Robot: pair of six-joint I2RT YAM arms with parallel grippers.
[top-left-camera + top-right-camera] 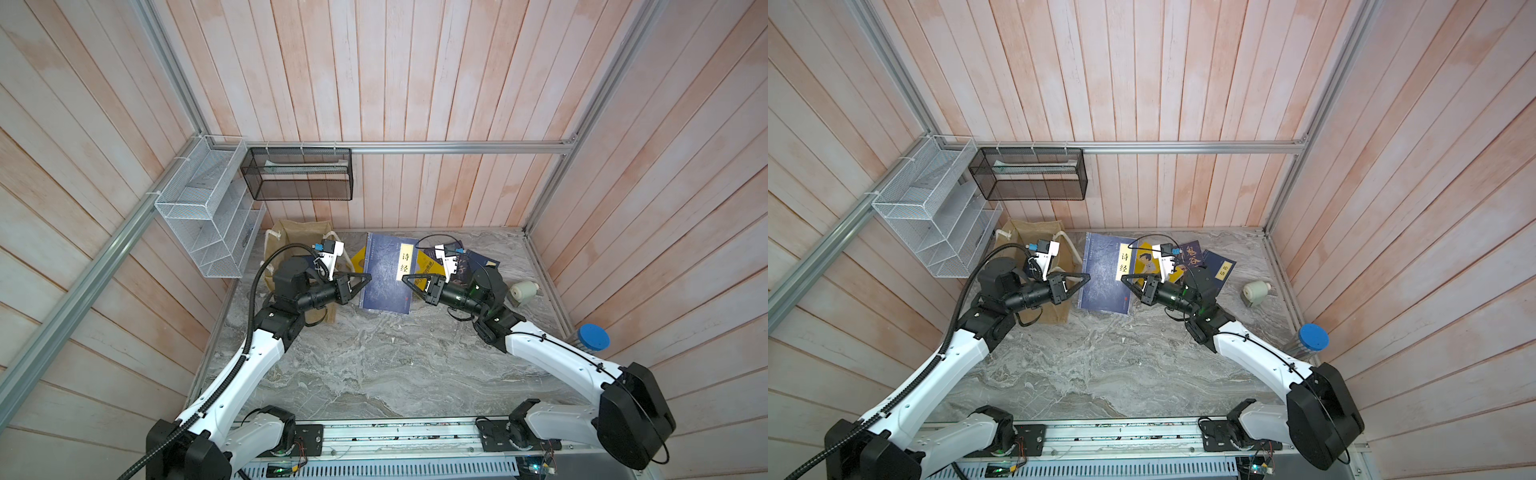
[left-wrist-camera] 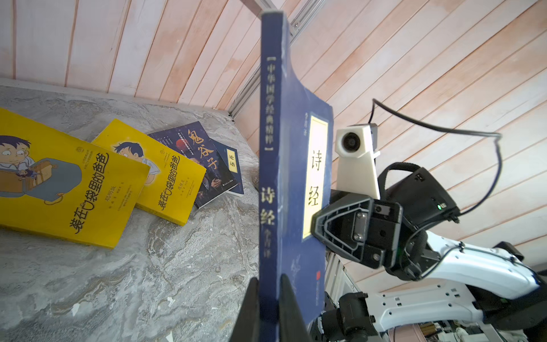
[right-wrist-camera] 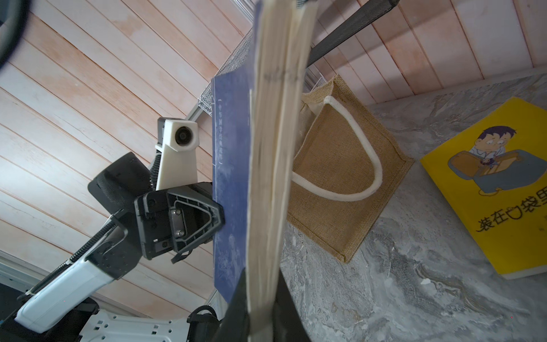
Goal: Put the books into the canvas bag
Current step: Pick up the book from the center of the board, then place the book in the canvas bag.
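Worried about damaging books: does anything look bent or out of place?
Yes: the navy book, gripped between left claw and right claw, splays: its pages fan apart away from the right claw, and its cover edge looks bowed. Nothing else stands out.

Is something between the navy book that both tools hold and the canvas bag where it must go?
No loose thing lies between the navy book and the canvas bag. Only the left arm, its left tool shut on the book's spine, crosses over part of the bag in both top views.

Robot lab cell: aluminium frame [image 1: 415, 146], plank walls [image 1: 415, 83].
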